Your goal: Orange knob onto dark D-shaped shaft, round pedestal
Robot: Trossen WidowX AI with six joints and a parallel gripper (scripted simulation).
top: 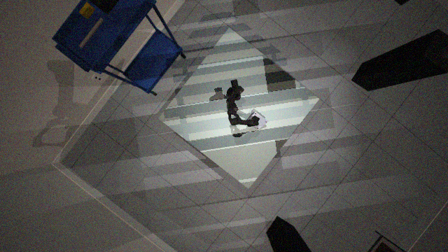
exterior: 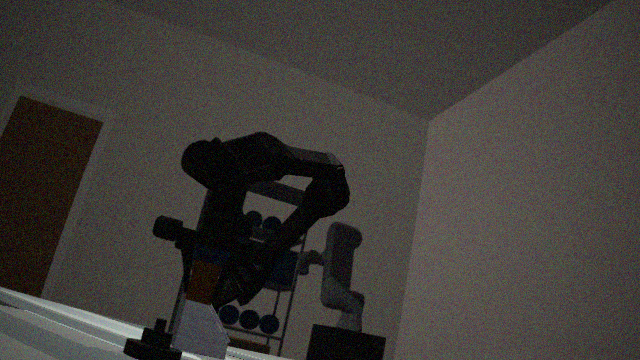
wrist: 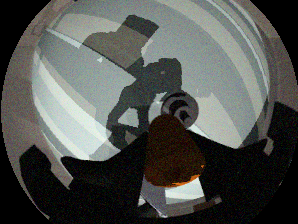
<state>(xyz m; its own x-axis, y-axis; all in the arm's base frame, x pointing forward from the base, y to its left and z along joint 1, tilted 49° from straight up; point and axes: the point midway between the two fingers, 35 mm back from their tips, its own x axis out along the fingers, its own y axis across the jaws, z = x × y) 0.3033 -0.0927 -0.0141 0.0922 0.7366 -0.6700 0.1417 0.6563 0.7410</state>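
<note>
The orange knob is held in the air, off the shaft. My gripper is shut on it, with a dark finger at each side. The round dark pedestal stands on the table, its shaft pointing up. In the exterior view the knob is higher than the shaft and to its right. In the wrist view the knob's far end reaches the pedestal's near edge. In the top view the arm covers knob and pedestal. The flat sides of hole and shaft cannot be made out.
A pale, slanted panel shows right of the pedestal in the exterior view. The arm's base stands on the striped, sunlit table. A blue cart stands beyond the table. The arm casts a dark shadow near the pedestal.
</note>
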